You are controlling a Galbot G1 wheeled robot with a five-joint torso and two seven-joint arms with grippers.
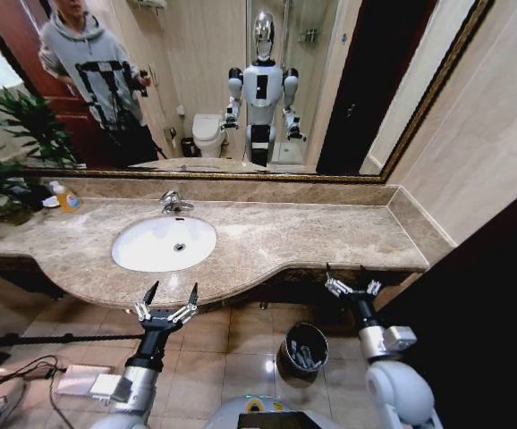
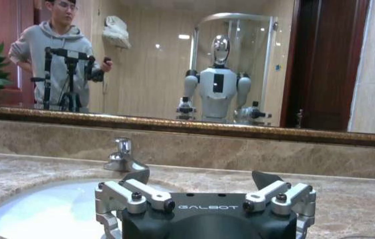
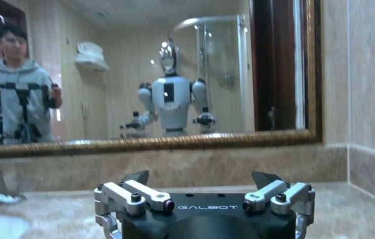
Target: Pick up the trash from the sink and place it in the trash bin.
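Marble surface with sink looking bare | trash seems already in trash bin, right of sink | my left fingers, right fingers spread, empty | risk: grasping at nothing.

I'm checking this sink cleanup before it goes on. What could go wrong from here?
The sink looks bare, and pale bits already lie in the trash bin, so a reach in by the open left gripper may grab nothing. The chrome faucet overhangs the basin's far rim. The open right gripper sits well above the countertop edge.
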